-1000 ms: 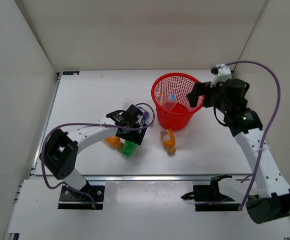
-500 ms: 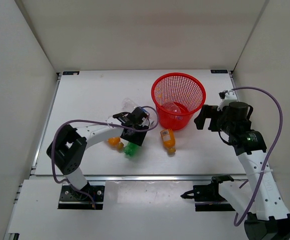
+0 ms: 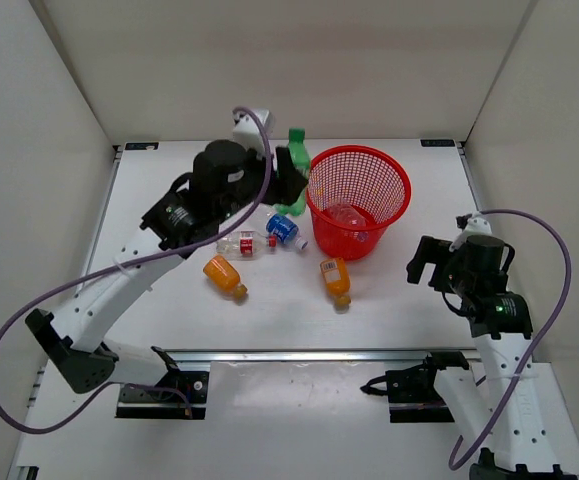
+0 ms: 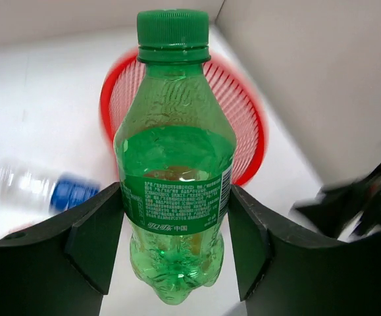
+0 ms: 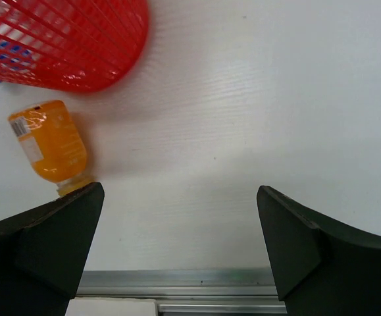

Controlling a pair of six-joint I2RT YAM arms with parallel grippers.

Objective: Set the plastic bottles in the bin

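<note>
So far we count one bottle of six as done: a clear plastic bottle (image 3: 347,215) lies on the bottom of the round red mesh bin (image 3: 399,190). The second looks to be on its way. Our left gripper (image 4: 175,224) is pinching the green plastic bottle (image 4: 175,131) around its label, one finger on each side. In the wrist view the bottle points cap-first towards the bin behind it. From above, the bottle sits raised just beside the bin's far left rim, and we judge it not quite over the opening yet. What is left for this one is a short carry over the rim and a release.

Four more lie on the white table (image 3: 169,190). A clear bottle with a red label (image 3: 241,242) and a clear bottle with a blue label (image 3: 284,228) lie just beside each other, left of the bin. An orange bottle (image 3: 225,277) lies nearer to us, and a second orange bottle (image 3: 335,281) lies just in front of the bin.

Our right gripper (image 5: 177,237) is spread wide and holds nothing, hovering over bare table to the right of the bin. The second orange bottle is close by its left finger, so we think it the likely next pick on that side
</note>
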